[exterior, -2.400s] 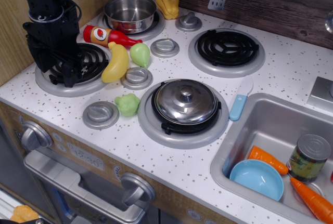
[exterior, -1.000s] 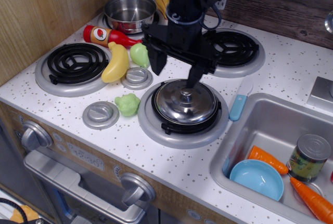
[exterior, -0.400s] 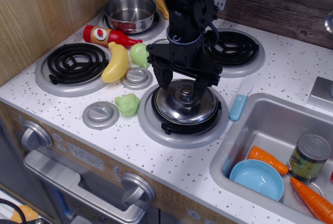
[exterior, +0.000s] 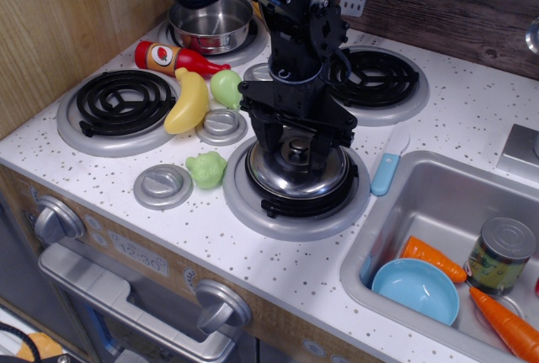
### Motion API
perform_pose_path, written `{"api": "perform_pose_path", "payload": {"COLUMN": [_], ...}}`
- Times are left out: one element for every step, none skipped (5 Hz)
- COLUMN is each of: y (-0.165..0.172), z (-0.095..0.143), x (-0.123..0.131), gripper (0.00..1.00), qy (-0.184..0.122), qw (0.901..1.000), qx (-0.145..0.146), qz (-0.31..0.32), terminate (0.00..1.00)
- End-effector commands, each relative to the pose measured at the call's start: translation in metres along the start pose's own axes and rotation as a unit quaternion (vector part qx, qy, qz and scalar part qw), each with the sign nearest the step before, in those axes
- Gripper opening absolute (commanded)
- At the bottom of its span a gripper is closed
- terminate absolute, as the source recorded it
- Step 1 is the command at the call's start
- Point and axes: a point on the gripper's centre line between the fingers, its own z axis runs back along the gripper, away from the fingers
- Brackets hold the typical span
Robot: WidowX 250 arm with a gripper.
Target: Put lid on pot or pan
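Observation:
The round shiny steel lid (exterior: 296,179) lies on the front middle burner (exterior: 295,205). My black gripper (exterior: 296,151) stands straight down over it, one finger on each side of the small central knob (exterior: 296,152). The fingers look closed in around the knob, but I cannot tell if they touch it. The small steel pot (exterior: 210,23) sits uncovered on the back left burner, partly hidden behind my arm.
A red bottle (exterior: 173,59), a banana (exterior: 189,103), a green pear (exterior: 226,88) and a green vegetable (exterior: 207,169) lie left of the lid. A blue-handled knife (exterior: 388,166) lies to its right. The sink (exterior: 438,211) holds a blue bowl (exterior: 416,290), carrots and a can (exterior: 498,255).
My gripper came from the far left burner over to the lid, then dropped lower onto it with its fingers closing in around the knob. The lid has stayed on the burner.

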Motion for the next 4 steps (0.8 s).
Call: {"api": "perform_pose_path", "payload": {"y": [0.003, 0.002, 0.003, 0.025], "z": [0.003, 0.007, 0.014, 0.032], "x": [0.007, 0.006, 0.008, 0.021], "gripper": [0.0, 0.0, 0.0, 0.0], "qy": [-0.011, -0.008, -0.004, -0.017], "qw": [0.9999, 1.0, 0.9999, 0.9988], "qx": [-0.005, 0.0, 0.009, 0.045], "qz": [0.002, 0.005, 0.006, 0.001], "terminate": [0.0, 0.0, 0.0, 0.0]}}
